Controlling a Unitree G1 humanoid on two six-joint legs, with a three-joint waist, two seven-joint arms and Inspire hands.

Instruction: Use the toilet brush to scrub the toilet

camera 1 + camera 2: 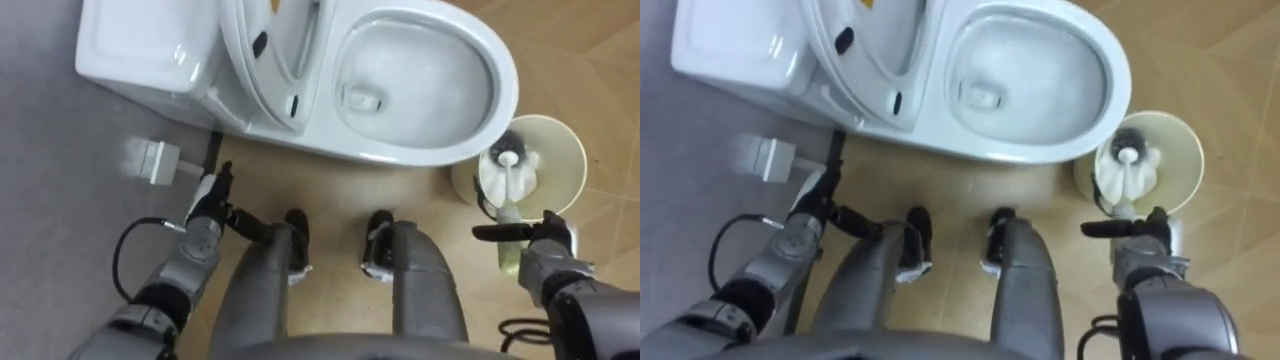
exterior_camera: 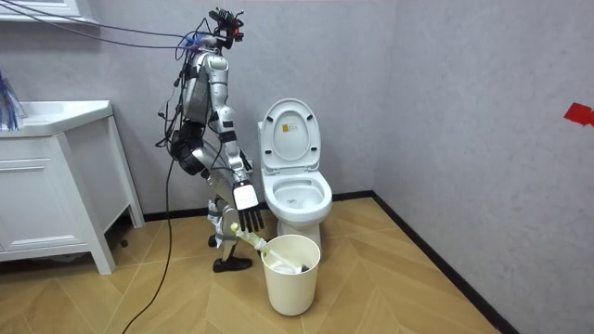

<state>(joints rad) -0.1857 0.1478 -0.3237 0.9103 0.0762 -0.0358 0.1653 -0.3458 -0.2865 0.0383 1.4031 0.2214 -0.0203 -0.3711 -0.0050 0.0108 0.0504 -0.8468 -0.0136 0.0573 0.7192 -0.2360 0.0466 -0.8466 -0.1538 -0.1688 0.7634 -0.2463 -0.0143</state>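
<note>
Seat and lid (image 1: 272, 40) are raised against the tank, so the toilet bowl (image 1: 500, 85) is laid open for scrubbing. The toilet brush (image 1: 510, 158) is stood head-down in the white bin (image 1: 572, 150) just beside the bowl, probably so that drips are caught. Its pale handle has the right hand (image 1: 545, 245) beside it, not yet gripping it. The left hand (image 1: 207, 205) is hung idle, fingers loosely straight and nothing held.

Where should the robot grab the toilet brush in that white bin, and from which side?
By the pale green handle, near its free end. The toilet brush leans head down in the white bin, handle slanting out over the rim toward the robot. It is probably best taken from the robot's right, where the right hand is beside it.
</note>
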